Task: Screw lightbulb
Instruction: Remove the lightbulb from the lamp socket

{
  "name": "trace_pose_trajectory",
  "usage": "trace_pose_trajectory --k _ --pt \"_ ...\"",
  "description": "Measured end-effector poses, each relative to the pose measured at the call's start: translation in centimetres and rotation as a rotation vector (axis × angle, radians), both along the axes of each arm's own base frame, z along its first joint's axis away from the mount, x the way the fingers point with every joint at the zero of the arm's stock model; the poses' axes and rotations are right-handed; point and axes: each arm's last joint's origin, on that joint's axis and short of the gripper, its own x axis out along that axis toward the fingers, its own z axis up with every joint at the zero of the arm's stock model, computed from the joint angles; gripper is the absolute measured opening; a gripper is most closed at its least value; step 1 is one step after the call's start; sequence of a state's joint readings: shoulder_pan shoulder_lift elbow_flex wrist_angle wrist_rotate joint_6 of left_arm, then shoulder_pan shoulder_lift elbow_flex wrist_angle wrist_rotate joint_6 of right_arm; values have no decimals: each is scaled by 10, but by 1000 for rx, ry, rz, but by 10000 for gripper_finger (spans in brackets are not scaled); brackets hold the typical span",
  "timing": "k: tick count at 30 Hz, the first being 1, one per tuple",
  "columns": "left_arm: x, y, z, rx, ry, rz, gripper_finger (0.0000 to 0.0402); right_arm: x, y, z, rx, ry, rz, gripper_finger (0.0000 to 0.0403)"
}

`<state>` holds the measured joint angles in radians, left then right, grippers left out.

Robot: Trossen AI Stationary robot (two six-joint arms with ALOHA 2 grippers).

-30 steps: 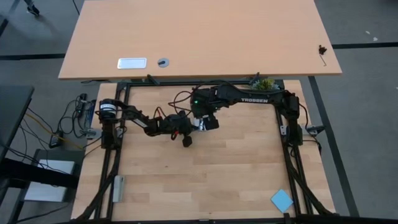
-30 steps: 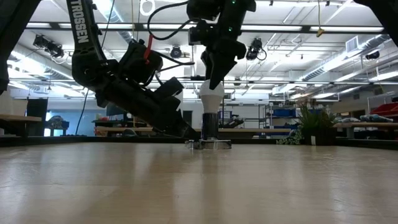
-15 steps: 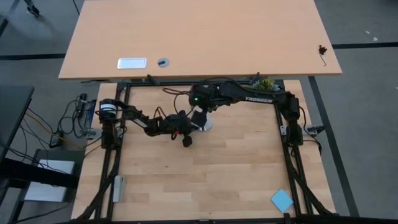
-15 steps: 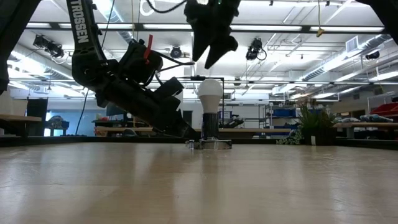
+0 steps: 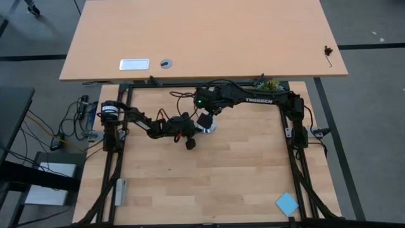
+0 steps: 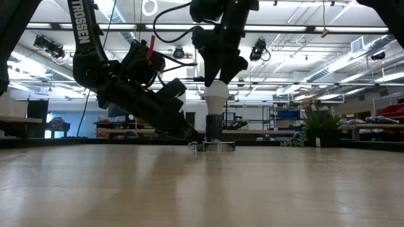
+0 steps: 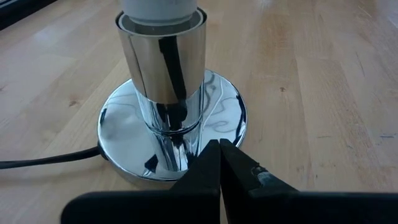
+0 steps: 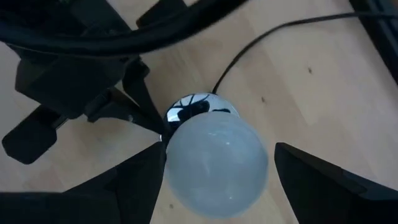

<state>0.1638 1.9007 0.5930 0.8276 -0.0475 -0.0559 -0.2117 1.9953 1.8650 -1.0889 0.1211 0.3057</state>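
Note:
The white lightbulb (image 6: 214,94) stands upright with its screw end in the shiny silver socket (image 7: 161,68), which rises from a round base (image 7: 124,130) with a black cord (image 7: 37,163). My right gripper (image 6: 218,75) points down over the bulb (image 8: 214,162). It is open, with one finger on either side of the bulb's round top; I cannot tell whether they touch it. My left gripper (image 7: 219,149) is shut, and it slants down onto the base from the table's left. My left gripper has its shut fingertips (image 7: 211,158) on the rim of the round base (image 7: 186,163), on the side toward the table's left. It slants down from the left. The base lies flat on the table.
A blue pad (image 5: 286,204) lies near the table's front right corner. A small green plant (image 5: 270,84) stands at the far edge. A second, larger desk (image 5: 202,38) lies beyond the far edge. The cord (image 8: 273,34) trails away from the base across the table.
My right gripper has lifted off the bulb's top, risen clear above it while turning about, and come down again around the bulb's top. The bulb, the socket and my left gripper have kept still.

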Motion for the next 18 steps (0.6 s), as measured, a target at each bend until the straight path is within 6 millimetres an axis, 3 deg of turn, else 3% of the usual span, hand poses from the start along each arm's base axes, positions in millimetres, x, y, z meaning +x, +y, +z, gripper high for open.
trace_pose_trajectory --k 9,18 --pt "0 0 0 1 0 -1 2 2 -2 0 -21 0 158 278" --pt "0 0 0 2 0 -1 2 2 -5 1 -238 100 760 224"
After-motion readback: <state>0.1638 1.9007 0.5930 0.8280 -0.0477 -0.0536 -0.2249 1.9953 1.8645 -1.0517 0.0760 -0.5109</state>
